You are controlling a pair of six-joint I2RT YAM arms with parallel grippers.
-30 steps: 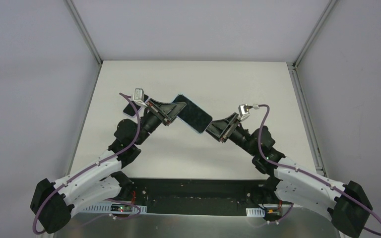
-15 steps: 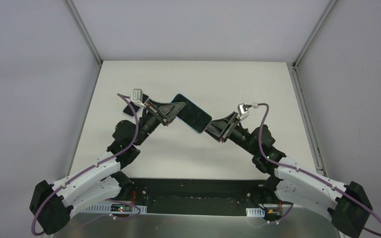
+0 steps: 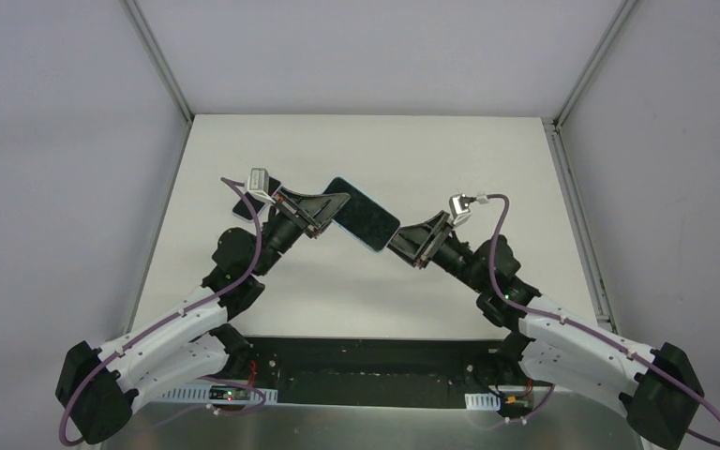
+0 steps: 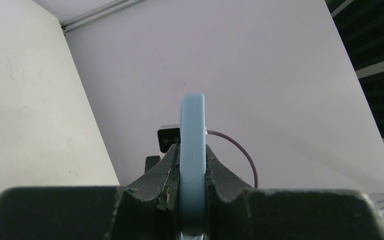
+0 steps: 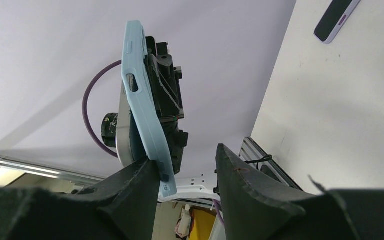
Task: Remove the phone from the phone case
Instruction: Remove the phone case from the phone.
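Far left first: another phone [image 5: 337, 19] lies flat on the desk [image 3: 431, 150], dark side up, beyond my left wrist and well apart from everything in the air. By my read what I carry is a phone still in its pale blue case. Now my left jaws: pressed together on one end of the case [image 3: 364, 216], a finger on each broad face, and the wrist view shows its pale blue edge standing straight up between them. That grip holds the case clear of the desk, slanting across the middle toward my other arm, so its free end is offered for a second hold. Over to that free end: it sits right against the inner side of one finger of my right jaws. But those jaws are spread, with a wide gap to the other finger, so they pinch nothing. From this side the case shows its button slots and a slight bow, which tells me it is soft and will flex if pulled. My judgement: the extraction is still to come, and what is next is handing the case over to my right jaws.
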